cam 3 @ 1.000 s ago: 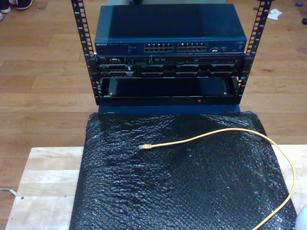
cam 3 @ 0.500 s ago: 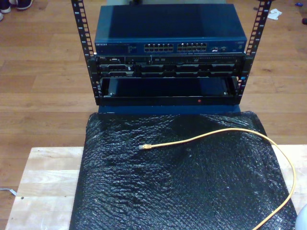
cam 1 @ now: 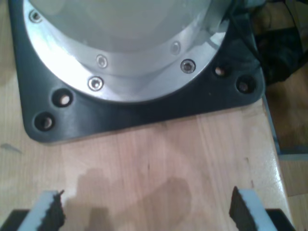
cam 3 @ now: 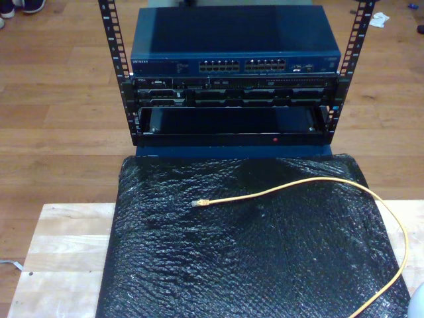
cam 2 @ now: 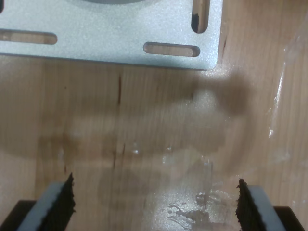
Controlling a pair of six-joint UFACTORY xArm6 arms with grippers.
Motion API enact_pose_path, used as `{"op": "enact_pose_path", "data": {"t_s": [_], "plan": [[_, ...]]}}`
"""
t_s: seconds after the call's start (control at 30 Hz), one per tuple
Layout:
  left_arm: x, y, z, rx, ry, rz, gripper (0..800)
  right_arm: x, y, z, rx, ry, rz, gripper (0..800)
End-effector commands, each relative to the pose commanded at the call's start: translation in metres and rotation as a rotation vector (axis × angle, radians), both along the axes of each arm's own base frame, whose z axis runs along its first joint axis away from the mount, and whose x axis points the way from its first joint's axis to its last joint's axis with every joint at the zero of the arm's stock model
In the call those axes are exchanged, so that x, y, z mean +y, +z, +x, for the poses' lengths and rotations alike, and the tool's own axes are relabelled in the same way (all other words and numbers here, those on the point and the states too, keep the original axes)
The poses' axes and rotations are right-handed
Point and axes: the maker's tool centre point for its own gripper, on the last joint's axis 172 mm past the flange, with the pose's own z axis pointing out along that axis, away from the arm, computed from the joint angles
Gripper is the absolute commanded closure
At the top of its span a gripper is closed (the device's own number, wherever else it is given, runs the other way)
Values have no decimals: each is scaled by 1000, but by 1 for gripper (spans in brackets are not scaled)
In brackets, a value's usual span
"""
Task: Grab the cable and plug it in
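Observation:
The yellow-orange cable lies loose on the black bubble-wrap mat, curving from the exterior view's lower right to its clear plug near the mat's middle left. Beyond the mat stands a rack with a blue network switch and its rows of ports. My first gripper is open over bare wood, facing a black base plate with a metal flange. My second gripper is open over wood, near a slotted metal plate. Nothing sits between either pair of fingers.
A wooden table carries the mat. The black rack frame holds more equipment and an open bay under the switch. Wooden floor surrounds the rack. A pale rounded object shows at the exterior view's lower right corner.

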Motion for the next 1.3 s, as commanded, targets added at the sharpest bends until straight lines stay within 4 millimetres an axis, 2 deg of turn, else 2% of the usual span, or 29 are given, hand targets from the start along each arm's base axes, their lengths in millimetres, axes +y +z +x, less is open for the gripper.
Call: {"op": "enact_pose_path", "data": {"t_s": [0.47, 0.7, 0.83, 1.03, 1.2, 1.3], "plan": [[0, 0, 0, -1, -3, -2, 1, 0, 0, 0, 0, -1, 0, 3], [-2, 1, -1, 3, 0, -9, 1, -9, 7, 1, -2, 0, -17, 3], [5, 8, 0, 4, 5, 1, 1, -13, 22, 3, -7, 2, -18, 2], [9, 35, 0, 16, 9, -47, 1, -19, 64, 7, -9, -15, 46, 3], [13, 50, 1, 34, 34, -59, 1, -29, 82, 10, 5, -103, 44, 3], [22, 65, 4, 38, 55, -44, 1, -32, 90, 12, 10, -139, 48, 3]]}}
